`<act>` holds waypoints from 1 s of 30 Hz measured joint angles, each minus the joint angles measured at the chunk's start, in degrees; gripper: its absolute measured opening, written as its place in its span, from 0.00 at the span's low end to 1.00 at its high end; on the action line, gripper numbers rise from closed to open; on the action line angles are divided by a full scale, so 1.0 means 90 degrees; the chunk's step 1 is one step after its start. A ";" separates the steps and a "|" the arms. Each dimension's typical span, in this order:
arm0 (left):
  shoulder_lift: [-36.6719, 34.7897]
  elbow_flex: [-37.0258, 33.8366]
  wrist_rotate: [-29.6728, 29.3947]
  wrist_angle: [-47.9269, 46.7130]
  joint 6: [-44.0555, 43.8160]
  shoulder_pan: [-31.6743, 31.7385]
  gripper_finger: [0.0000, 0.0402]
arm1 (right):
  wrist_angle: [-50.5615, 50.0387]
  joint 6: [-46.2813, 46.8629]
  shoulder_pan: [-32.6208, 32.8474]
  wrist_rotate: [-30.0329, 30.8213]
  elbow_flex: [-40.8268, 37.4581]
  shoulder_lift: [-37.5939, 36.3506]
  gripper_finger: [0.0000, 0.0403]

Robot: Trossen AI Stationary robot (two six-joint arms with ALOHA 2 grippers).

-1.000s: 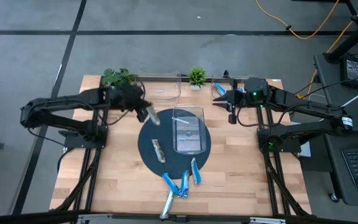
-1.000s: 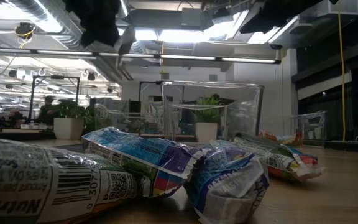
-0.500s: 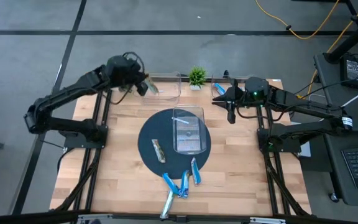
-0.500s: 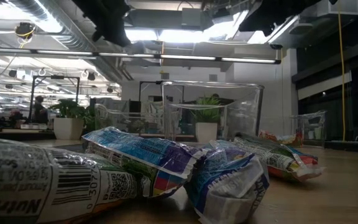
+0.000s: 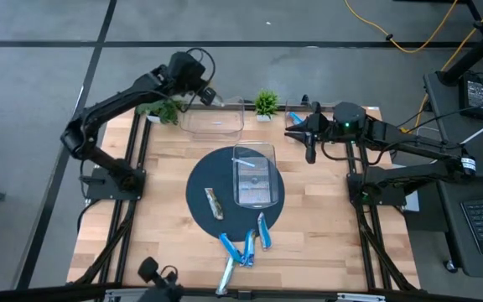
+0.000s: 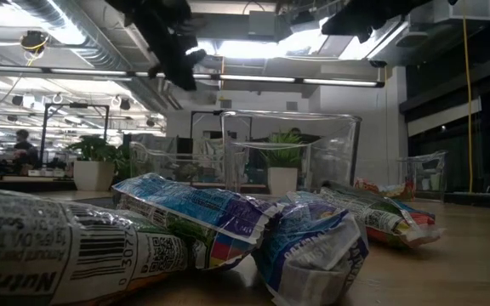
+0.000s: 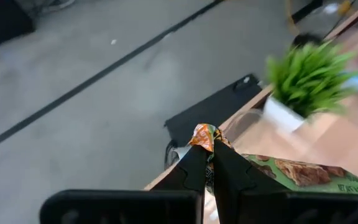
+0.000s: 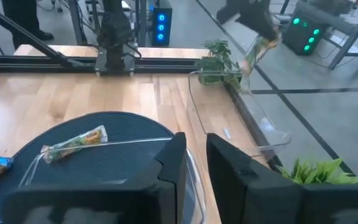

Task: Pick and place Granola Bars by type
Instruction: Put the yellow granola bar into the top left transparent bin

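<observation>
Above the table's back edge [image 5: 225,104], the granola bar [image 7: 291,174] sits pinched between left jaws.

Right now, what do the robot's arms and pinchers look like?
Both arms are dark, jointed, tube-like. The left gripper and right gripper end in two flat black jaws. A small green light glows on the right arm; black cables run along it.

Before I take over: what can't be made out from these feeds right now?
- Left pincer: shut on a bar; the frame edge cuts the wrapper off.
- Right pincer: nothing unclear here; it is empty.
- Blue bars: types unreadable from above.
- Bins: near wrappers hide their floors in the low view.
</observation>
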 joint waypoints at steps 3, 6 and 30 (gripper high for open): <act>0.0200 -0.0007 -0.0415 -0.0101 -0.0001 -0.0013 0.01 | 0.0000 -0.0145 0.0000 0.0042 0.0000 0.0000 0.17; 0.0373 -0.0007 -0.0945 -0.0141 -0.0001 -0.0013 0.01 | -0.0002 -0.0243 0.0000 0.0044 0.0000 0.0000 0.17; 0.0644 -0.2429 -0.2355 0.2974 -0.1008 -0.0709 0.01 | -0.0010 -0.0280 0.0000 0.0047 0.0000 0.0000 0.17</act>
